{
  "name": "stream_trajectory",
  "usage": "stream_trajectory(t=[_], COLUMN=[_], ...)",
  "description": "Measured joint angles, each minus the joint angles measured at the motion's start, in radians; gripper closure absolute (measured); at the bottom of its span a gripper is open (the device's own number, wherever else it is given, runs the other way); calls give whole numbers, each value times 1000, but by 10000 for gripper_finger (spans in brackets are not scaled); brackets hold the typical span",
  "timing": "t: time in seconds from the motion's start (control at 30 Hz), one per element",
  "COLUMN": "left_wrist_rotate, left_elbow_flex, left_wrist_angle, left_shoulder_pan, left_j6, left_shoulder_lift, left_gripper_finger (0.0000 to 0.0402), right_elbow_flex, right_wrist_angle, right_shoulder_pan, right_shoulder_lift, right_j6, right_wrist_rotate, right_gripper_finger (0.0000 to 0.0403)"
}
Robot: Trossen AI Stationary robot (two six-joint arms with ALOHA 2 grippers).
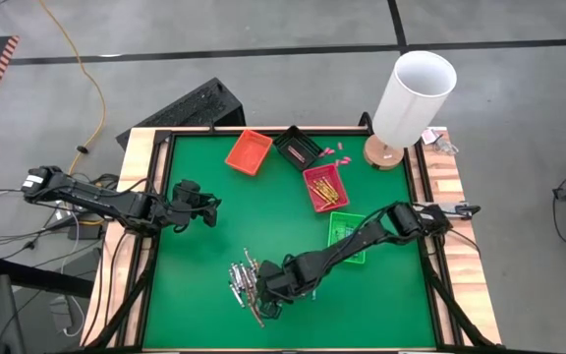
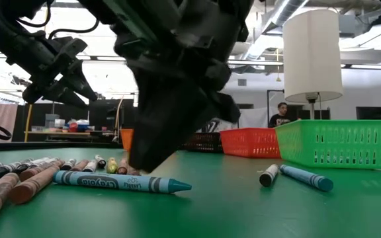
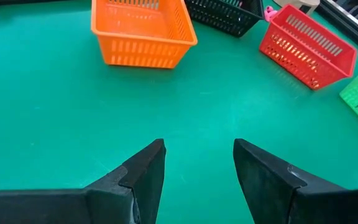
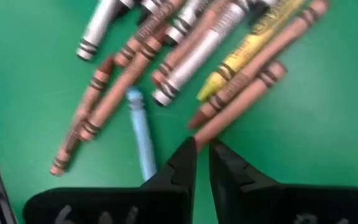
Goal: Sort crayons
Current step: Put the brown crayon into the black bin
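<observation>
Several crayons [image 1: 247, 283] lie in a loose pile on the green mat near the table's front edge: brown [image 4: 253, 62], grey [image 4: 191, 53], yellow [image 4: 247, 50] and light blue [image 4: 140, 134]. My right gripper [image 4: 202, 152] slants down at the pile's right side. Its fingers stand a narrow gap apart with nothing between them. In the low view it is the dark mass [image 2: 152, 149] behind a light blue crayon [image 2: 121, 182]. Two more crayons [image 2: 296, 176] lie apart to the right. My left gripper [image 3: 197, 162] hangs open above the mat at the left. My right gripper's fingertips [image 4: 188, 149] come slanting down from the table's right side, right at the pointed end of a brown crayon [image 4: 199, 127] that lies flat on the mat. Whether they touch it I cannot tell.
Small trays stand at the back and right of the mat: orange [image 1: 249, 150], black [image 1: 296, 147], red [image 1: 312, 202] with yellow crayons in it, and green [image 1: 337, 224] under my right arm. A white lamp [image 1: 413, 98] stands at the back right corner. Pink bits [image 1: 327, 152] lie beside the black tray.
</observation>
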Motion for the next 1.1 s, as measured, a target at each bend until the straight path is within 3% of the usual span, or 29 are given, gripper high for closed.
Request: stream_trajectory(t=[0.53,1.1], left_wrist_rotate=[0,0], left_elbow_flex=[0,0], left_wrist_angle=[0,0], left_shoulder_pan=[0,0], left_j6=[0,0], left_shoulder_lift=[0,0], left_gripper_finger=[221,221], right_elbow_flex=[3,5], right_wrist_angle=[-22,-18], right_shoulder_pan=[-22,-46], right_shoulder_lift=[-5,1], right_j6=[-10,-2], right_wrist_rotate=[4,-26], right_gripper_finger=[263,270])
